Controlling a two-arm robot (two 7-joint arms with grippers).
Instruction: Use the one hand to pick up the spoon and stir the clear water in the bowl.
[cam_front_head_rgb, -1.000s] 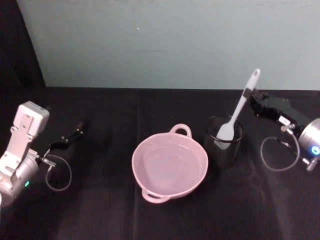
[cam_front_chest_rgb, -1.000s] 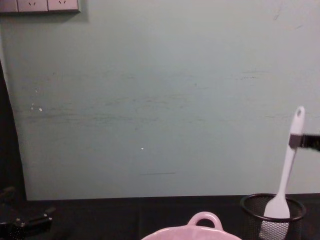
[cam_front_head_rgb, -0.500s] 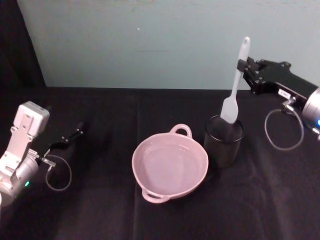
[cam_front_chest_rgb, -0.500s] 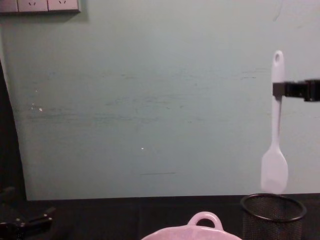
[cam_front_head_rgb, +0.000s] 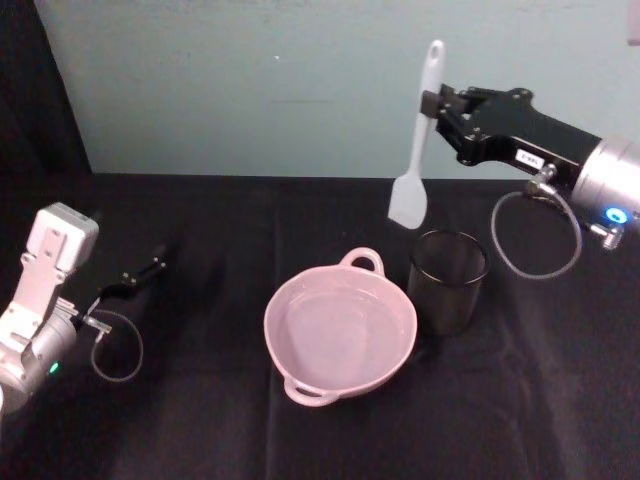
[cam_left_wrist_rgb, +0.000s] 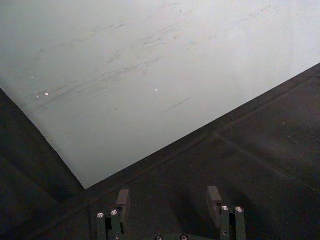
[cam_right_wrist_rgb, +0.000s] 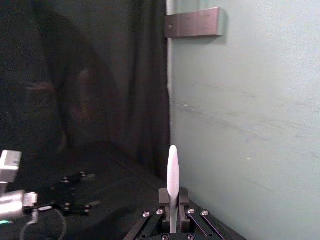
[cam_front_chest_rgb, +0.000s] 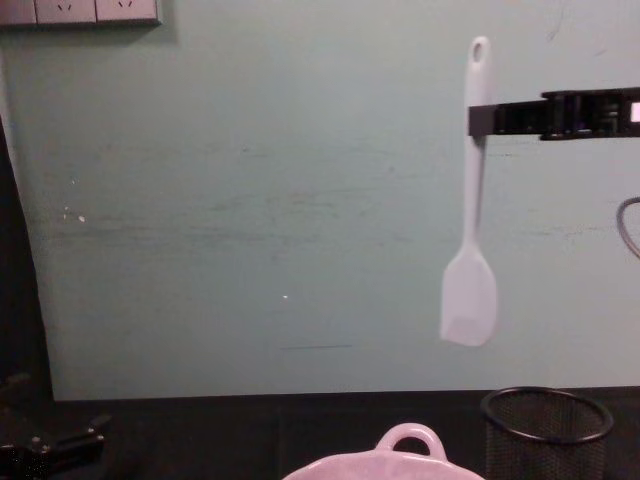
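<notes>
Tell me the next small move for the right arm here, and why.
Probably shift the spoon leftward until its head is over the bowl's middle. The right gripper is shut on the handle; the head hangs clear above the mesh cup, to the right of the bowl's middle. The left gripper sits parked, open, far left.

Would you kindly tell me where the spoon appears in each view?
Head view: spoon, upper right of centre, hanging from the right gripper.
Chest view: upper right, above-left of the mesh cup.
Right wrist view: bottom centre, edge-on between the fingers.
Left wrist view: not in it.
Shared landmark: the pale green wall.
</notes>
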